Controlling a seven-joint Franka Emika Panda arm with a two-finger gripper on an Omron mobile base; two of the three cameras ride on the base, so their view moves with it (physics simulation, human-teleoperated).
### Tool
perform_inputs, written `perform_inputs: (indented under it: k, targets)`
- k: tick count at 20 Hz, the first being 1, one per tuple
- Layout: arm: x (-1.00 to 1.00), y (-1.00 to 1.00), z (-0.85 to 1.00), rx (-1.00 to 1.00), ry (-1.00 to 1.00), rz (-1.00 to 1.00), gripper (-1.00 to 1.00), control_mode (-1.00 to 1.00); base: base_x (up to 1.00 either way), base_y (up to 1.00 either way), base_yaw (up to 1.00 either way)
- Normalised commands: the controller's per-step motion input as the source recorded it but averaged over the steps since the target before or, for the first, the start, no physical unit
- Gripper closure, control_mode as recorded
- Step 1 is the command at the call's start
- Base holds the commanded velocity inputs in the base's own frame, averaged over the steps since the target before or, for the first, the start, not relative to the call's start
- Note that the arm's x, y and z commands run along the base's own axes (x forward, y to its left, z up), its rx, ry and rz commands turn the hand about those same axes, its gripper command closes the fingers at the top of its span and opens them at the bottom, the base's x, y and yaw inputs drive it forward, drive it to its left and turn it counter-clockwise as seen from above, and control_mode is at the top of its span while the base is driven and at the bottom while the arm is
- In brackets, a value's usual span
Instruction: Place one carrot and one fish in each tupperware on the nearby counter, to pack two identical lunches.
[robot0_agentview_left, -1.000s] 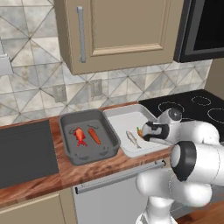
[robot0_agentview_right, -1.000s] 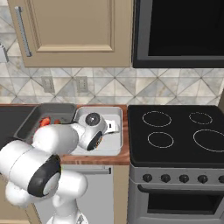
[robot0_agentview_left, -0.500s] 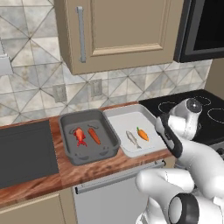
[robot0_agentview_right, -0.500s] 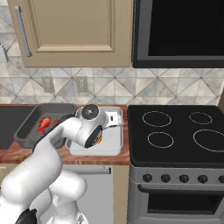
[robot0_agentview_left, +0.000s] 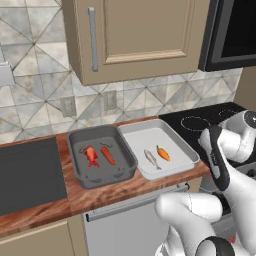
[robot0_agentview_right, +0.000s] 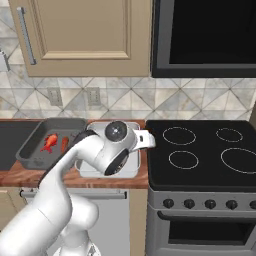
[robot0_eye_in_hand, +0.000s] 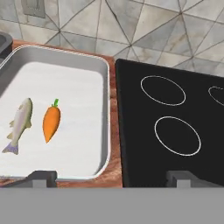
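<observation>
The light grey-white tupperware (robot0_eye_in_hand: 101, 74) holds the slim silver fish (robot0_eye_in_hand: 19, 122) and the orange carrot with a green top (robot0_eye_in_hand: 51, 122), lying side by side. These also appear as fish (robot0_agentview_left: 150, 158) and carrot (robot0_agentview_left: 162, 153) in that tray (robot0_agentview_left: 187, 152). The dark grey tupperware (robot0_agentview_left: 80, 177) holds the red finned fish (robot0_agentview_left: 90, 154) and the plainer red-orange carrot (robot0_agentview_left: 107, 155). My gripper (robot0_eye_in_hand: 111, 179) is open and empty. It hovers above the tray's right rim and the stovetop's edge, with its fingertips (robot0_eye_in_hand: 41, 177) wide apart.
The black glass stovetop (robot0_eye_in_hand: 175, 131) lies right of the trays on the wood counter (robot0_agentview_left: 125, 187). A black sink basin (robot0_agentview_left: 30, 175) sits at the left. My white arm covers part of the light tray (robot0_agentview_right: 95, 171) in the right base view. A beige wall cabinet (robot0_agentview_left: 140, 35) hangs above.
The hand has lifted off the light tray and swung right toward the stove. The orange carrot it was over now lies free beside the silver fish.
</observation>
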Motion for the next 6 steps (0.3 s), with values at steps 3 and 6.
perform_inputs:
  k: [3,6]
  targets:
    - [-0.6,-0.66,0.0,0.0,-0.04,0.0,-1.0,-1.0,0.0,0.0,0.0]
    - [-0.38,-0.25,0.0,0.0,-0.03,0.0,-1.0,-1.0,0.0,0.0,0.0]
